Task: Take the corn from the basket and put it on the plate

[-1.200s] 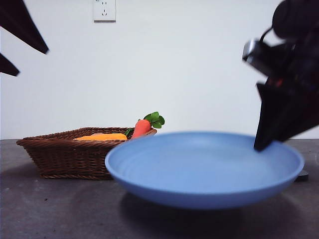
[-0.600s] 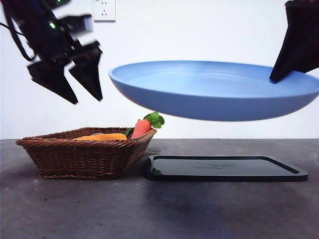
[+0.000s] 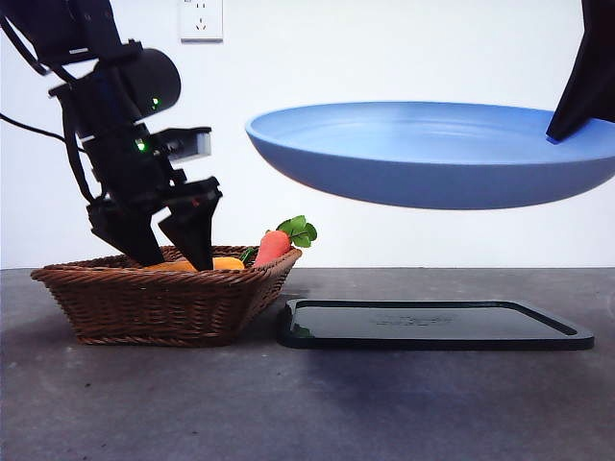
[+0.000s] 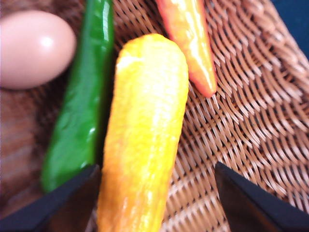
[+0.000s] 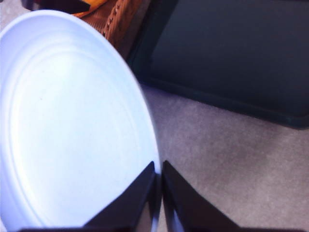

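The corn [image 4: 145,130], a long orange-yellow cob, lies in the wicker basket [image 3: 163,303]; from the front only a sliver of it [image 3: 227,262] shows over the rim. My left gripper [image 3: 171,248] is open and has dipped into the basket, its jaws straddling the cob's end [image 4: 155,168] without touching it. The blue plate [image 3: 432,158] hangs level in the air, well above the table. My right gripper [image 3: 569,120] is shut on its rim at the far right; in the right wrist view the jaws [image 5: 158,169] pinch the plate's edge [image 5: 72,125].
In the basket beside the corn lie a green pepper [image 4: 82,106], a pinkish egg [image 4: 34,48] and a carrot [image 3: 274,245]. A flat black tray [image 3: 432,325] sits on the grey table right of the basket, beneath the raised plate.
The left arm has come down from the upper left into the basket, jaws open. The right gripper has lifted the plate from low over the tray to high in the air.
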